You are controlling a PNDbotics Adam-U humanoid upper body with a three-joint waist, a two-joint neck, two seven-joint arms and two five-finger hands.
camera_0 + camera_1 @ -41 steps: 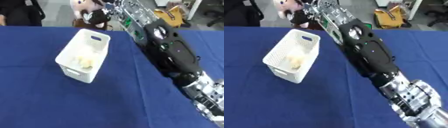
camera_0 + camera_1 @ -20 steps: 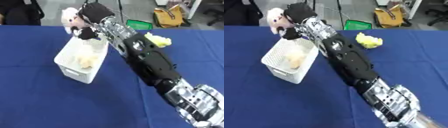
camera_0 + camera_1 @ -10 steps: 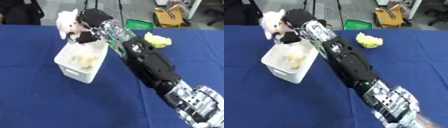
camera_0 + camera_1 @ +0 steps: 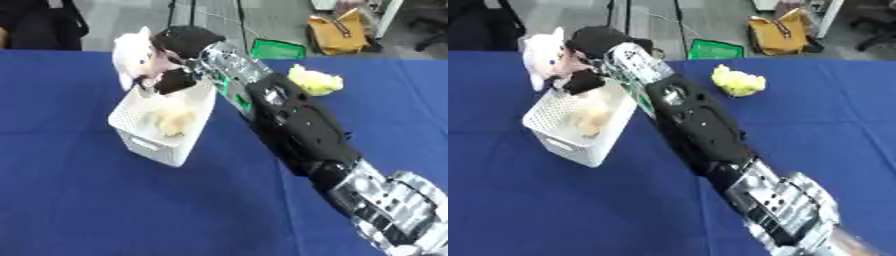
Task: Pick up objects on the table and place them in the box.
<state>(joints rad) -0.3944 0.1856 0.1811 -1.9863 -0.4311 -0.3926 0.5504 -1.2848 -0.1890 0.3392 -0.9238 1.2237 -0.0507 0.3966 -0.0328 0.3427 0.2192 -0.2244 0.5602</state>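
Right hand (image 4: 179, 47) curled round white-and-pink plush toy (image 4: 133, 55), holding it above far end of white basket (image 4: 149, 145). Pale yellow item (image 4: 173, 123) inside basket. Yellow toy (image 4: 315, 81) on blue table (image 4: 79, 200), well apart.

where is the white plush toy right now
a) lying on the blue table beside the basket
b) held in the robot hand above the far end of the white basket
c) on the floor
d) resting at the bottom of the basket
b: the right robot hand grips the white plush toy over the far end of the white basket, not yet inside it.
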